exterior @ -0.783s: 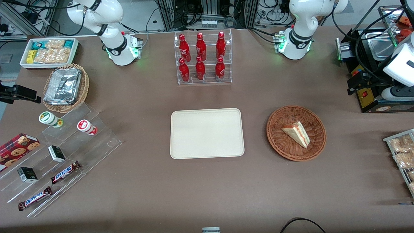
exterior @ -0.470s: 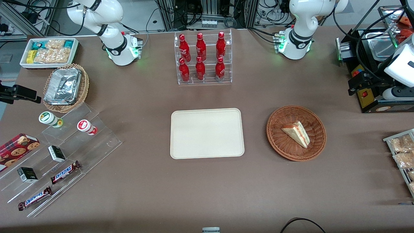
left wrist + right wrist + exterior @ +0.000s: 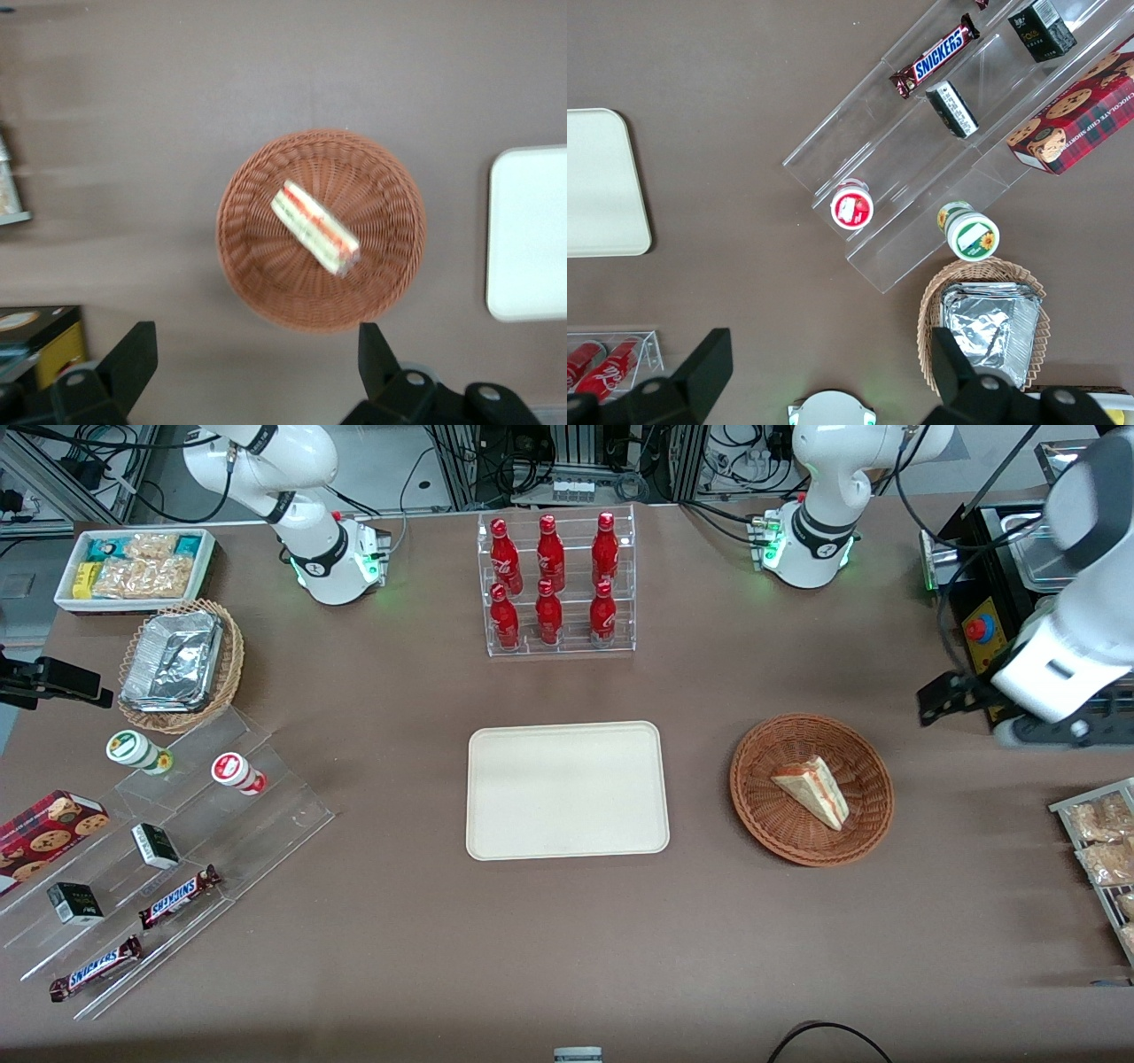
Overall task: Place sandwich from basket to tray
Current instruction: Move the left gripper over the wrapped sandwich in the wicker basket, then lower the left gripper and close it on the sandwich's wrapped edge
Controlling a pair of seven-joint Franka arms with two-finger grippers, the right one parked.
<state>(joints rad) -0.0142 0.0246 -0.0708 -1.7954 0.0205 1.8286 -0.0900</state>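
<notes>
gripper [image 3: 252, 359] is hovering high, wide open, holding nothing; sandwich [image 3: 314, 227] is lying below it in the basket [image 3: 257, 274], tray [image 3: 567, 841] well apart toward the parked arm. I'd be centring over the wedge, aligning the 2 fingers across its flat bread faces, then descending slowly

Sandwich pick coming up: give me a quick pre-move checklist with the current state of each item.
1. Sandwich in the basket, nothing on top of it: ok.
2. Gripper open, fingers spread wide: ok.
3. Gripper over the sandwich: not ok; the front view shows it above the table beside the basket, toward the working arm's end.
4. Fingers lowered around the sandwich: not ok; the gripper is high above the basket.
5. Tray bare to receive it: ok.
6. Path from basket to tray free of objects: ok; only table surface lies between them.
</notes>
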